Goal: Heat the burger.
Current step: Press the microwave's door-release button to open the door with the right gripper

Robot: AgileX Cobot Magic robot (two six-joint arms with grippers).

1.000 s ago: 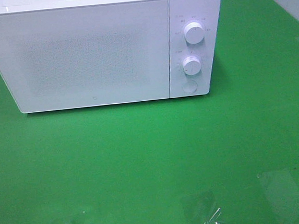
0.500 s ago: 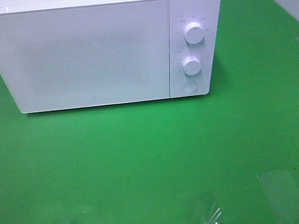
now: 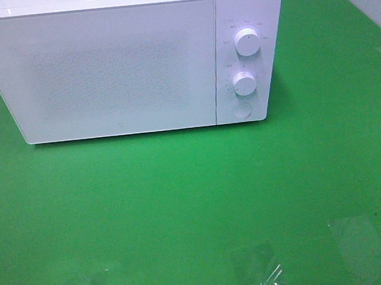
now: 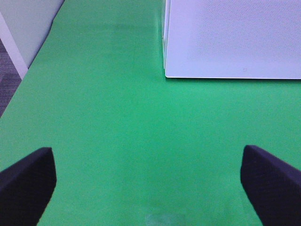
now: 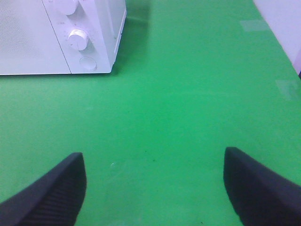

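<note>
Above the table (image 4: pixel 117 117), left fingers (image 4: pixel 28 183) and right fingers (image 5: pixel 51 193) spread wide.

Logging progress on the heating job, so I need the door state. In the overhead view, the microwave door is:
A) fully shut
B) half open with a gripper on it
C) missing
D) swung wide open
A: the microwave door lies flush beside the control panel, with no gap at its edge.

Microwave (image 3: pixel 117 62) at table (image 3: pixel 182 203) rear; knobs (image 3: pixel 246 42) on its right.
</note>
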